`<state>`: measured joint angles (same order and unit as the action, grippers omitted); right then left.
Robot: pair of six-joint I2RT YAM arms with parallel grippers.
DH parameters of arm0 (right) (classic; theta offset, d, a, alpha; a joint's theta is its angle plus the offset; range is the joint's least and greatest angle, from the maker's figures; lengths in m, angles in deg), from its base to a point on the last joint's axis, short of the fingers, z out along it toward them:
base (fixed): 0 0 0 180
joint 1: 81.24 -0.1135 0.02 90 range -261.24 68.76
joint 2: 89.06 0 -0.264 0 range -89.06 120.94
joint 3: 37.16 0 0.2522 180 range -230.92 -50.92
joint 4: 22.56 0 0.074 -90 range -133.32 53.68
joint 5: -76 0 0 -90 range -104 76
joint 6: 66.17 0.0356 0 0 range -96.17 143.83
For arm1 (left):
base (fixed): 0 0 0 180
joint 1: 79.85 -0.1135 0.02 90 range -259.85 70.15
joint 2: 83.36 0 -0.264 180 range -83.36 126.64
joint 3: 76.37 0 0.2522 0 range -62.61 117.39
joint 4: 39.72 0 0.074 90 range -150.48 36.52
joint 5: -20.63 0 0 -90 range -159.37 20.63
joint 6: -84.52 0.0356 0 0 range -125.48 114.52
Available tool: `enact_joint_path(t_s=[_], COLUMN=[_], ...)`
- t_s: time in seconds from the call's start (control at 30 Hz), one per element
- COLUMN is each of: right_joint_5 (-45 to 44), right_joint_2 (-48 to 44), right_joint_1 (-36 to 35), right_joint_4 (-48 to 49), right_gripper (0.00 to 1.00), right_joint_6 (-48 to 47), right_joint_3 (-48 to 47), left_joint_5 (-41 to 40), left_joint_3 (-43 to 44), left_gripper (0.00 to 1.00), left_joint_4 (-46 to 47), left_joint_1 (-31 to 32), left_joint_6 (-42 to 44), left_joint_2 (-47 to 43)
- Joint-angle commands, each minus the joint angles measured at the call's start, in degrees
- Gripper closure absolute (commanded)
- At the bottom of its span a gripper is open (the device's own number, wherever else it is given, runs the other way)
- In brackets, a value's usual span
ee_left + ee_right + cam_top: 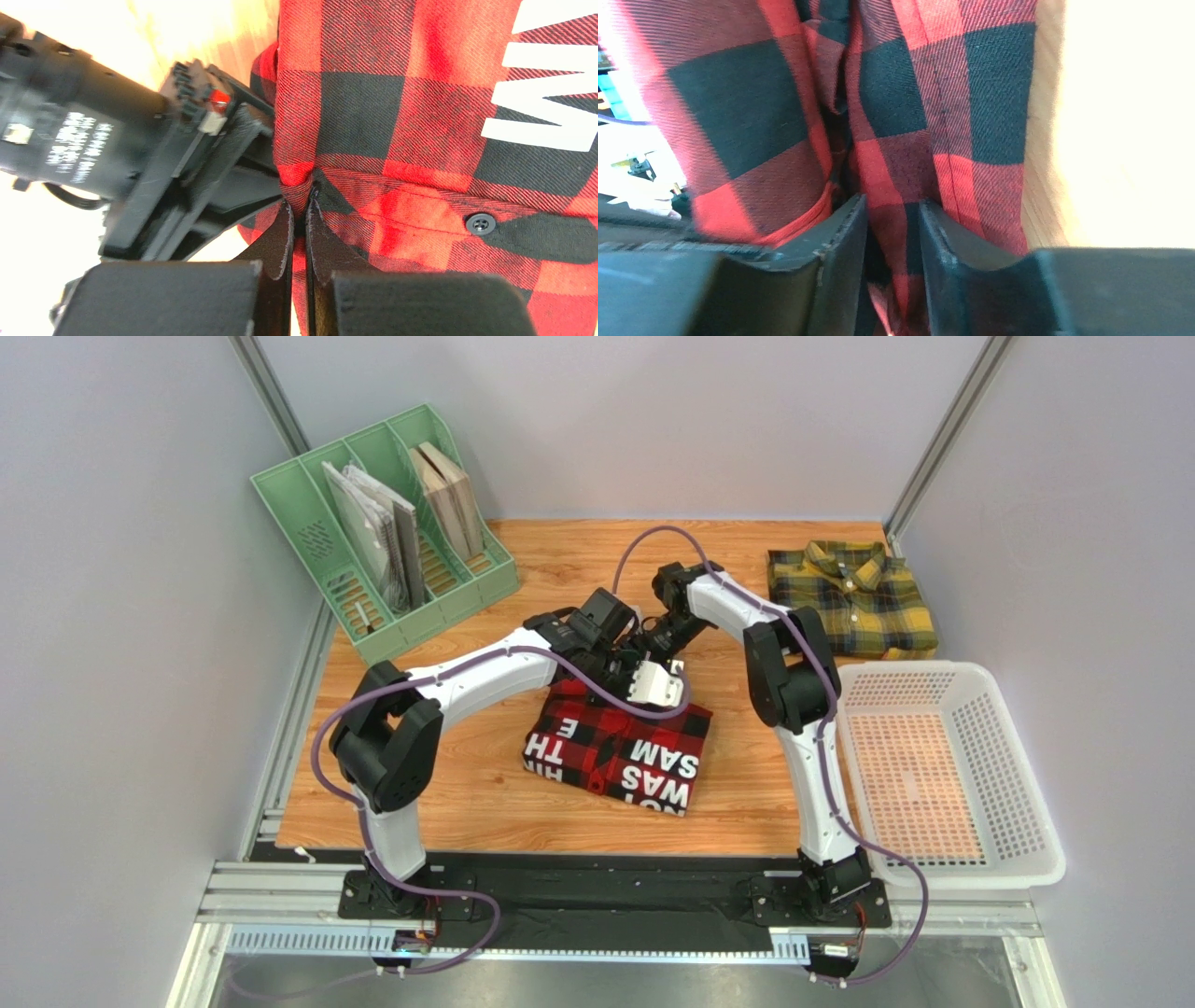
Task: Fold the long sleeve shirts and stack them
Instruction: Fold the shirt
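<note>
The red-and-black shirt is lying folded into a rough rectangle at the middle of the wooden table, with both arms meeting over its far edge. Large white block letters are running across it. From above they are reading roughly "SAM" and "WAS", with "TH" and "E" further left, though which way up they stand I cannot tell.

The left gripper is pinching a small peak of the red check at that far edge, its fingers pressed nearly together on the cloth. A black button is sitting just right of the pinch. Left of it, a black motor housing is carrying small white print, too fine to read.

The right gripper is standing narrowly apart, with a fold of the same shirt running between its fingers. Whether they are squeezing it or holding it loosely I cannot tell.

The yellow-and-dark-green shirt is lying folded, collar up, in the far right corner, well apart from the red one. A white plastic basket is sitting along the right edge, near side, and a green file rack is standing at the far left corner. Bare wood is showing left of the red shirt and between it and the table's near edge.
</note>
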<state>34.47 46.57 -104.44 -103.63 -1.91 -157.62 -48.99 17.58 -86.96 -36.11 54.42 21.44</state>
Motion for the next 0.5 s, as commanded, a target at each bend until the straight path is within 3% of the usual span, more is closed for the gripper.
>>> enact_joint_path(t_s=[0.0,0.13,0.23,0.27,0.43,0.47], right_joint_5=[-0.04,-3.19,-4.34,-4.52,-4.53,-4.0], right_joint_2=[-0.81,-2.56,-4.4,-5.02,-9.33,-11.07], right_joint_1=[1.58,3.25,4.83,5.96,10.8,12.37], right_joint_4=[-2.82,-3.27,-3.97,-4.14,-6.43,-6.87], right_gripper=[0.55,0.43,0.35,0.33,0.22,0.19], right_joint_6=[-1.42,-1.42,-1.42,-1.42,-2.21,-3.08], right_joint_3=[-5.62,-8.7,-9.93,-10.11,-9.42,-8.71], left_joint_5=[-0.61,-1.22,-1.58,-1.14,7.12,8.43], left_joint_3=[-0.64,-0.82,-0.91,0.4,8.31,11.11], left_gripper=[1.0,1.0,0.86,0.77,0.51,0.41], left_joint_4=[5.18,5.78,8.33,8.08,-4.82,-7.63], left_joint_1=[-0.33,-0.94,-2.0,-2.35,-7.53,-8.41], left_joint_6=[1.71,1.89,1.63,1.19,-3.11,-3.64], left_joint_2=[-1.87,-0.91,-0.99,-0.99,-1.17,-0.47])
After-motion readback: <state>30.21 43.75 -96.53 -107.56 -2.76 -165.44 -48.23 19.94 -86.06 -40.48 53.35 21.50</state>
